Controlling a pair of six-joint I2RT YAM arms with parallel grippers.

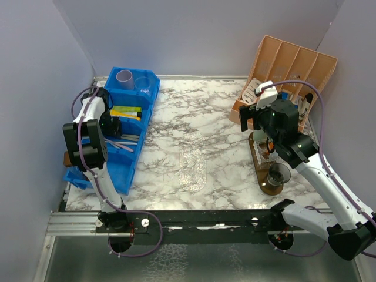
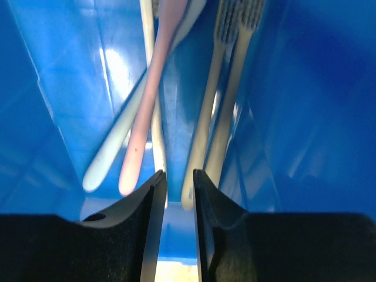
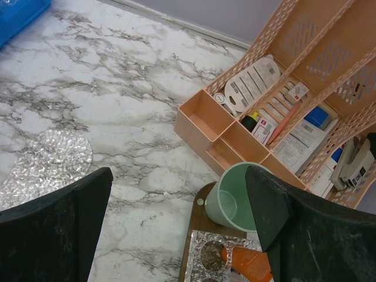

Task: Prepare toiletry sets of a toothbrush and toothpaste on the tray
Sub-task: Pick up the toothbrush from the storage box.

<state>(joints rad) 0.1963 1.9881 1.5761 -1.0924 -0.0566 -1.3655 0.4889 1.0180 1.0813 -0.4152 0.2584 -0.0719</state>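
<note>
Blue bin: toothbrushes lie lengthwise, heads away from left hand, barely parted; right hand wide open.

Blue bins left, peach organizer right, marble table.

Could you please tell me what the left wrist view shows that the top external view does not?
Only the left wrist: up close, a pink toothbrush handle, a pale one beside it, cream ones with bristles, and the left gripper with a narrow gap between its jaws, nothing in it. Only the top external: the lilac cup in the blue bin, the smoky cup on the wooden tray, the peach organiser, the right arm. Both: the blue bin, with the left gripper down in it.
</note>
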